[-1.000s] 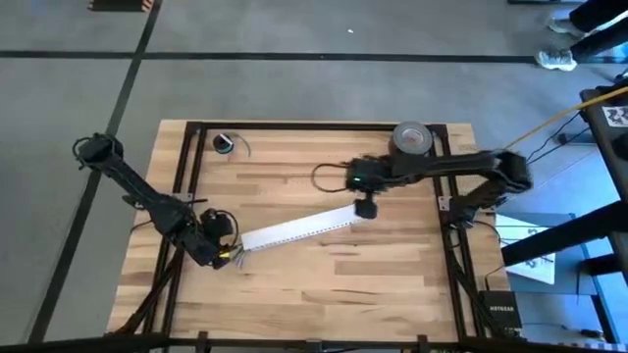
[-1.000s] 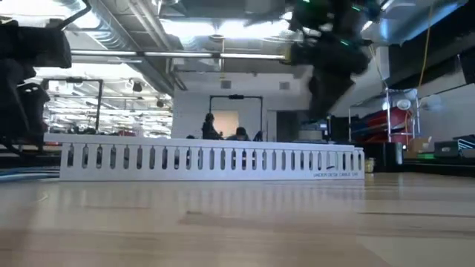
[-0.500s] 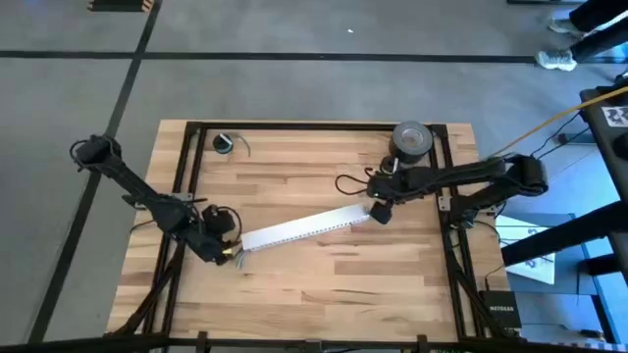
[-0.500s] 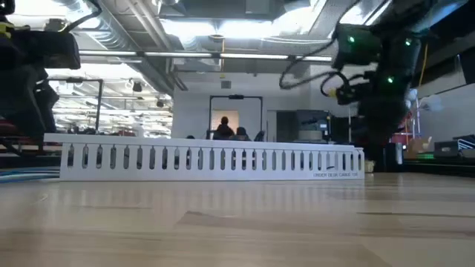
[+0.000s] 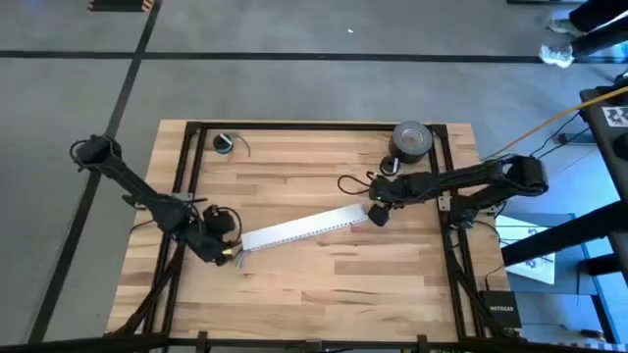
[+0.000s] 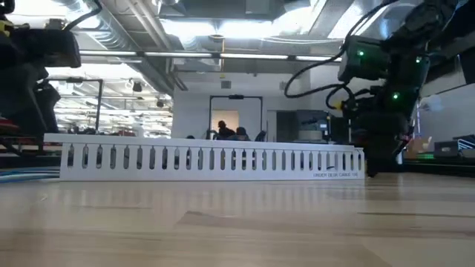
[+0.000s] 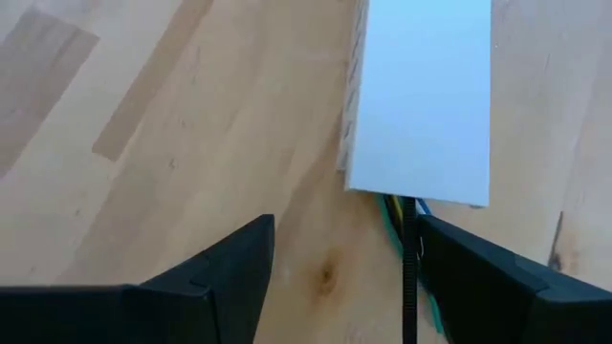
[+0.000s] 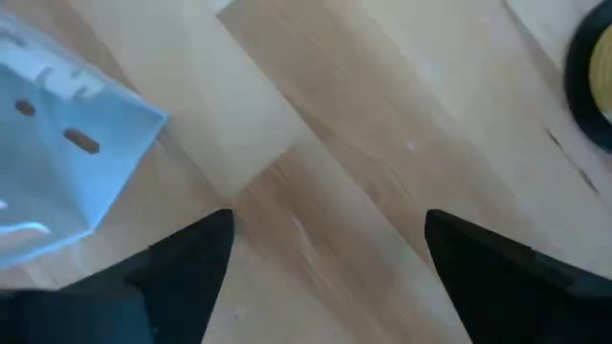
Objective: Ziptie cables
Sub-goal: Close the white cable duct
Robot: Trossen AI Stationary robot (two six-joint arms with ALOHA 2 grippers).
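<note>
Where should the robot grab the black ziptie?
Probably the bare stretch of ziptie poking out past the white strip's end, coming straight down with the open left gripper. It lies flat beside the cables; the rest is hidden.

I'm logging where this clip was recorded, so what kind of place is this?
Probably an industrial lab or workshop: a wooden workbench standing on a grey concrete floor with black tape lines, exposed ceiling ducts, and shelving racks in the room behind.
</note>
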